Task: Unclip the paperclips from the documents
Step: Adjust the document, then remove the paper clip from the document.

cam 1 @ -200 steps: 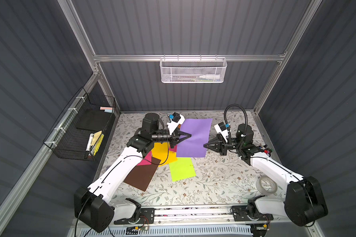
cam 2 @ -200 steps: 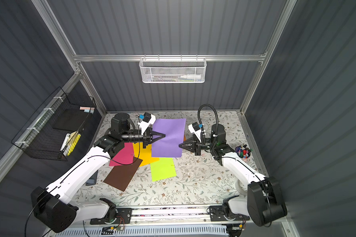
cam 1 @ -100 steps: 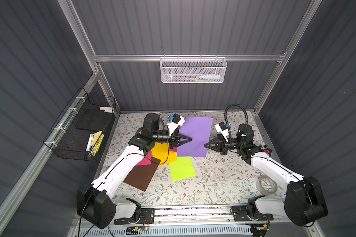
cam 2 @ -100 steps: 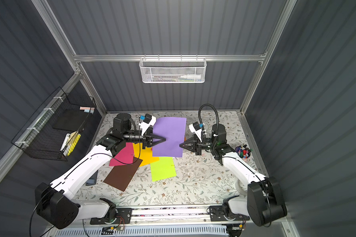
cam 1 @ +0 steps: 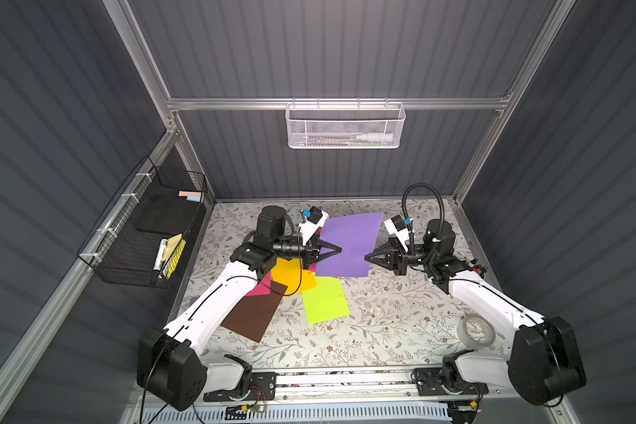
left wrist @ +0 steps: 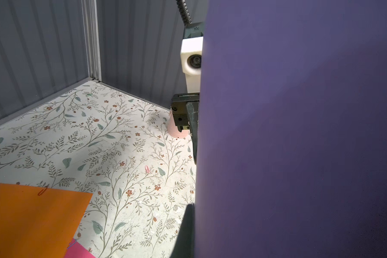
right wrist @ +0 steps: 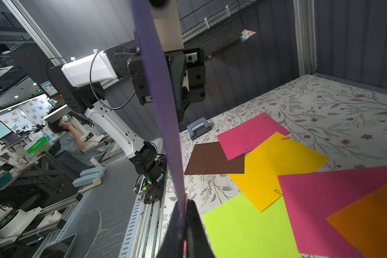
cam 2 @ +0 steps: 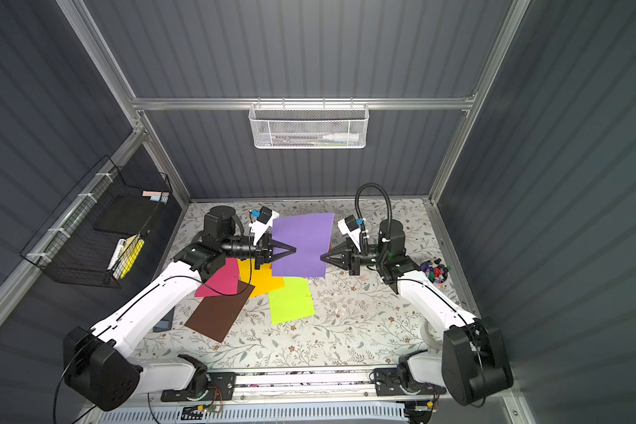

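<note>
Right wrist view shows the purple sheet (right wrist: 163,116) edge-on above the table (right wrist: 322,100), pinched by the right gripper (right wrist: 185,204), while the left gripper (cam 1: 338,250) stays clamped on the opposite side, seemingly bracing it for unclipping.

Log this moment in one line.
left pincer: shut on purple sheet | right pincer: shut on purple sheet | purple sheet: held above table between both

Tabletop (cam 1: 382,330): pale, printed with grey-green leafy sprigs and small rust-red flowers. All sheets plain, no pattern: purple paper sheet (cam 1: 349,238), golden-yellow paper sheet (cam 1: 290,279), lime green paper sheet (cam 1: 323,301), brown paper sheet (cam 1: 254,315), magenta pink paper sheet (cam 2: 221,279), orange paper sheet (right wrist: 371,223). Ribbed walls (cam 1: 345,55) dark grey. Robot arms (cam 1: 213,304) white, joints black.
</note>
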Robot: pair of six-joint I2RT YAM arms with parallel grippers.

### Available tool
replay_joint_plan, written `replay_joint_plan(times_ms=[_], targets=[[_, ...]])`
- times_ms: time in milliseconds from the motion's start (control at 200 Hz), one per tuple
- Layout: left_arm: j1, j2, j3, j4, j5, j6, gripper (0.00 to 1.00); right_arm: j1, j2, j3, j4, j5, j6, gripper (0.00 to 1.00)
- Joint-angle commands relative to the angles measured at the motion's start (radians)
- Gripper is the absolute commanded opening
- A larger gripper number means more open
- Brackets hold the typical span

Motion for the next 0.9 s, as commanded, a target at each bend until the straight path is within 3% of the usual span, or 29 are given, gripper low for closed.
replay_joint_plan(times_ms=[0,195,395,505,895], targets=[[0.005,-0.035,0.017,0.012,-0.033,-0.016,0.0,-0.007,-0.019,0.024,-0.06,0.0,-0.046,0.06],[0.005,-0.027,0.03,-0.022,-0.038,0.007,0.0,-0.018,-0.025,0.024,-0.089,-0.001,-0.059,0.12],[0.005,-0.025,0.034,-0.03,-0.035,0.014,0.0,-0.025,-0.02,0.027,-0.091,-0.007,-0.058,0.08],[0.005,-0.024,0.036,-0.028,-0.033,0.015,0.0,-0.025,-0.015,0.028,-0.085,-0.012,-0.057,0.01],[0.019,-0.027,0.062,-0.067,-0.083,0.032,0.0,-0.051,-0.047,0.025,-0.239,0.034,-0.169,0.07]])
